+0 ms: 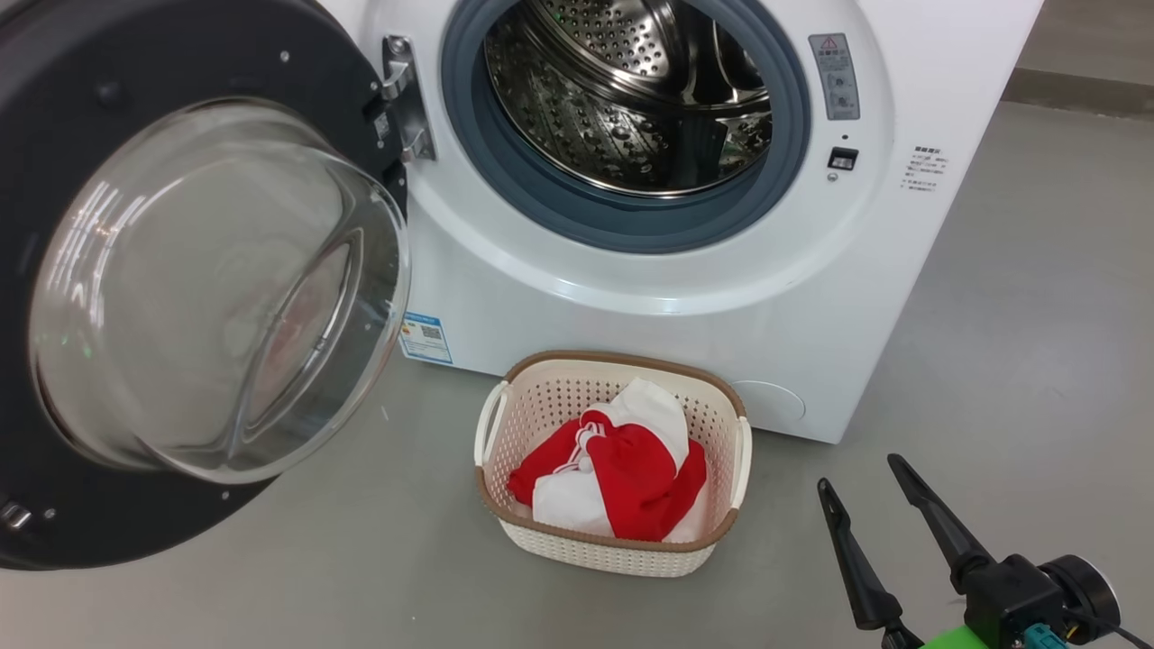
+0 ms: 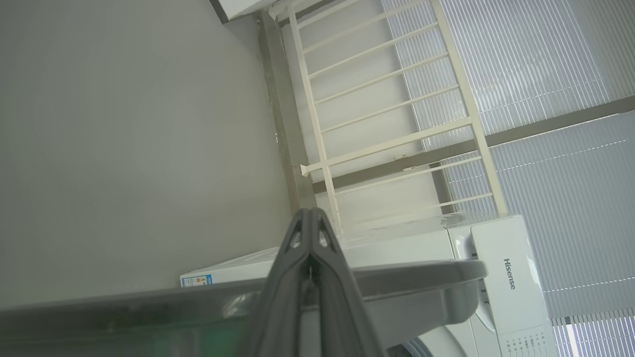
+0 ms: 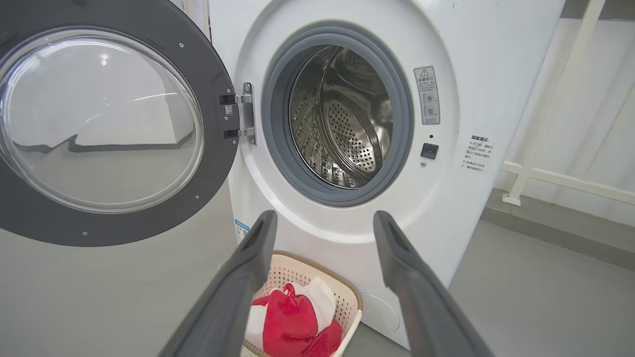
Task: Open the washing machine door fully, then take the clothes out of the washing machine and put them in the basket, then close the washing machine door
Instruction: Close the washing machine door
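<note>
With the washing machine door [image 1: 216, 288] swung wide, the drum [image 1: 631, 99] seen empty and the clothes [image 1: 631, 469] laid in the basket [image 1: 622, 360] below, only closing is judged left; the right end effector [image 1: 857, 473] is spread wide and empty, the left end effector [image 2: 308, 218] pinched shut on nothing.

You are looking at bright, even indoor light in all three views, and the shadows are falling soft: only a faint one is lying on the floor [image 1: 1037, 361] around the basket [image 1: 550, 397]. In the left wrist view, daylight is coming through the blinds [image 2: 545, 64] and washing them pale. The glass of the washing machine door [image 1: 216, 288] is catching streaks of glare on its left side, and in the right wrist view a small lamp spot is glinting on it. The drum [image 1: 631, 99] is throwing back hard highlights. The left gripper [image 2: 310, 214] is sitting close to its lens and blurring, with a green smear showing beside it. The right gripper [image 3: 325, 220] is going soft toward the bottom edge. Straight lines are bowing slightly at the wrist views' edges.
</note>
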